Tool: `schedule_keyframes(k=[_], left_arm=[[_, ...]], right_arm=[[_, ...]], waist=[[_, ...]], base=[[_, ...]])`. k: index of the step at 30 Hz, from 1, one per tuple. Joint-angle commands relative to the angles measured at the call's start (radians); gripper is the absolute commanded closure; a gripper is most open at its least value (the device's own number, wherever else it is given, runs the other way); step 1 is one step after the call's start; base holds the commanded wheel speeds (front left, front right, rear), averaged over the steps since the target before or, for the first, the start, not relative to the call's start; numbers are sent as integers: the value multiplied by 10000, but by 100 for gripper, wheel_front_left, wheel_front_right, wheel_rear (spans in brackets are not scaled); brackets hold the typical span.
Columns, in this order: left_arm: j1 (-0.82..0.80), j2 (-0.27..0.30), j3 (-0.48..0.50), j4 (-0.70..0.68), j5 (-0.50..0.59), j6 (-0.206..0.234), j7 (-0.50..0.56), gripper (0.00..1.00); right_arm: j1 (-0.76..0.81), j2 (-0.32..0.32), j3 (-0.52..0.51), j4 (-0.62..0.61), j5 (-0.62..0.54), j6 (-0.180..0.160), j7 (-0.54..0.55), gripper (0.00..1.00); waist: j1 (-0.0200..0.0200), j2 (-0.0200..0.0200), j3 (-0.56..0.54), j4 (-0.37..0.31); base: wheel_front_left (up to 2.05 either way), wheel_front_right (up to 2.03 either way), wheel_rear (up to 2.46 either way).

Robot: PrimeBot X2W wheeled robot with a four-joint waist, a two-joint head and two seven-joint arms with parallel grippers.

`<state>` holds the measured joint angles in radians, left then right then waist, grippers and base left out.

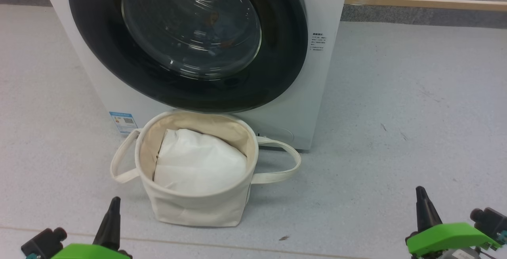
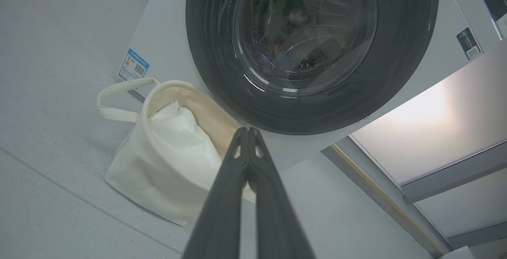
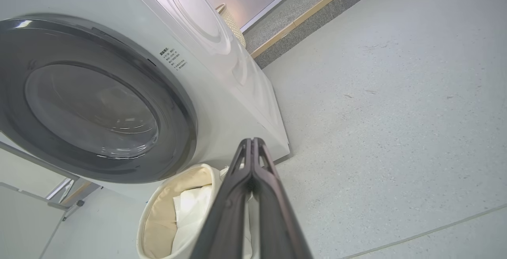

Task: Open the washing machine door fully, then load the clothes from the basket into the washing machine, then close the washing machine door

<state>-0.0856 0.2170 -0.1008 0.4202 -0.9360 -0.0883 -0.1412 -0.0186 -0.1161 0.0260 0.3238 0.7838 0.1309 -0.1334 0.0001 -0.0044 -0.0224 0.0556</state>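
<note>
Washing machine door [image 1: 186,41] flush; basket [image 1: 198,207] below its rim; open floor [image 1: 396,112] R

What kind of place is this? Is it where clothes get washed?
Probably a laundry spot, though it might be a test room. A big white washer stands on a bare grey floor, and a cloth basket holding a white bundle sits right in front of it.

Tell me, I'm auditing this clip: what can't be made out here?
Head view: washing machine's top, cut off by the upper edge.
Head view: anything beneath the white bundle in the basket.
Head view: printed text, too small to read.
All views: what lies behind the washing machine door, blurred by reflections.
</note>
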Motion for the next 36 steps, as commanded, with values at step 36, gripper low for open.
schedule_keyframes(k=[36], left_arm=[[-289, -625, 1066, -1470, -2825, 334, 1056, 100]], right_arm=[[-827, 128, -470, -431, 3575, -1, 927, 100]], waist=[[-1, -1, 92, -231]], base=[[0, 0, 0]])
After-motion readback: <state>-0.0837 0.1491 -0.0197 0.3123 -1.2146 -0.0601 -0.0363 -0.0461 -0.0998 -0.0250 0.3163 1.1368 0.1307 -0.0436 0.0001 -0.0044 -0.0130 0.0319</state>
